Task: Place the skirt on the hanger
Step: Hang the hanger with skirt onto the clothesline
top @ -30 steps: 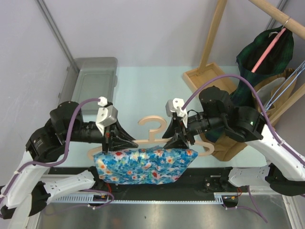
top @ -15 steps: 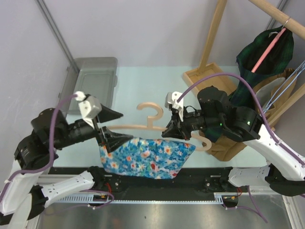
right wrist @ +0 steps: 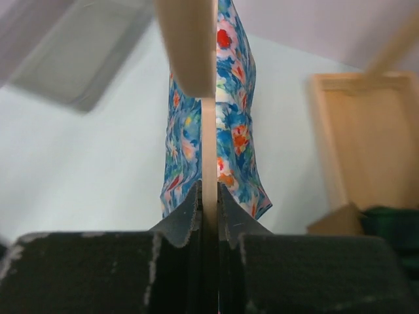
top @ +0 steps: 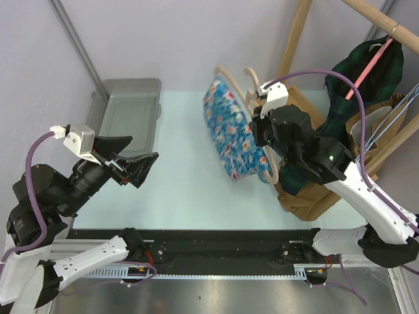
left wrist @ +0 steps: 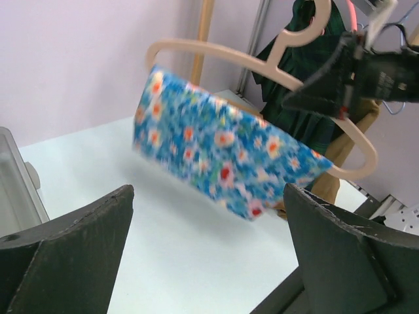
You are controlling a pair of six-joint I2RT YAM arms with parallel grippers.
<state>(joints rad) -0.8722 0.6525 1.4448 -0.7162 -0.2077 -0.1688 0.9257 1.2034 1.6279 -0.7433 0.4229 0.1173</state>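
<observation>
left jaws: wide apart, empty | right jaws: clamped on hanger [right wrist: 208, 147] | skirt [top: 230, 134]: draped over hanger, aloft above worktop [top: 183, 173]

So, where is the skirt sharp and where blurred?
Top external: the skirt is sharp. Left wrist: it is softly blurred, the left fingers crisp. Right wrist: the hanger near the lens and the grey tray behind are out of focus.

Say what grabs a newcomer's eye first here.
The blue floral skirt, draped over a wooden hanger, hangs in mid-air above the table, right of centre, with the right arm's jaws shut on the hanger. At left, the left arm's jaws gape wide and empty.
</observation>
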